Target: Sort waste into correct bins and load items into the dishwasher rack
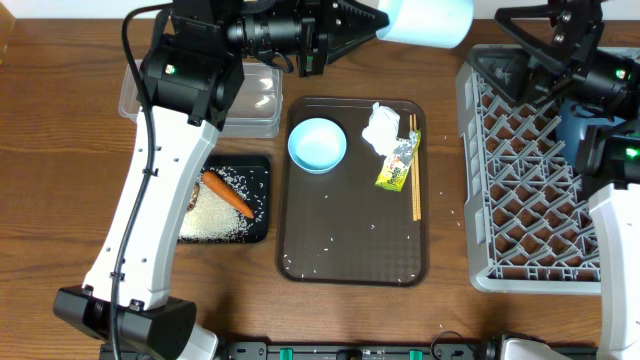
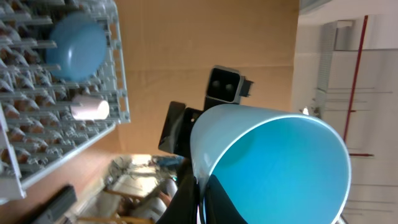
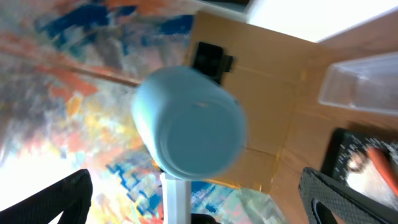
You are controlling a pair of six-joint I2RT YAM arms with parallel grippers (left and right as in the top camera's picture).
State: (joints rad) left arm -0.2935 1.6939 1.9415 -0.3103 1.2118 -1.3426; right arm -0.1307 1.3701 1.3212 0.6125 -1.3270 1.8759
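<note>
My left gripper point(image 1: 376, 22) is shut on the rim of the light-blue cup point(image 1: 428, 18), held on its side high over the table's back edge. In the left wrist view one finger point(image 2: 186, 199) is outside the cup's point(image 2: 273, 168) wall and one inside. My right gripper point(image 1: 502, 42) stands open just right of the cup, facing its base point(image 3: 189, 130), over the grey dishwasher rack point(image 1: 520, 180). In the rack lie a blue plate point(image 2: 78, 46) and a pinkish-white cup point(image 2: 90, 110). A bowl point(image 1: 317, 144), crumpled paper point(image 1: 380, 128), wrapper point(image 1: 397, 165) and chopsticks point(image 1: 415, 170) lie on the brown tray point(image 1: 350, 240).
The black tray point(image 1: 258, 200) at the left holds rice point(image 1: 215, 218), a carrot point(image 1: 228, 193) and a brown lump partly behind my left arm. The clear tub point(image 1: 255, 100) stands behind it.
</note>
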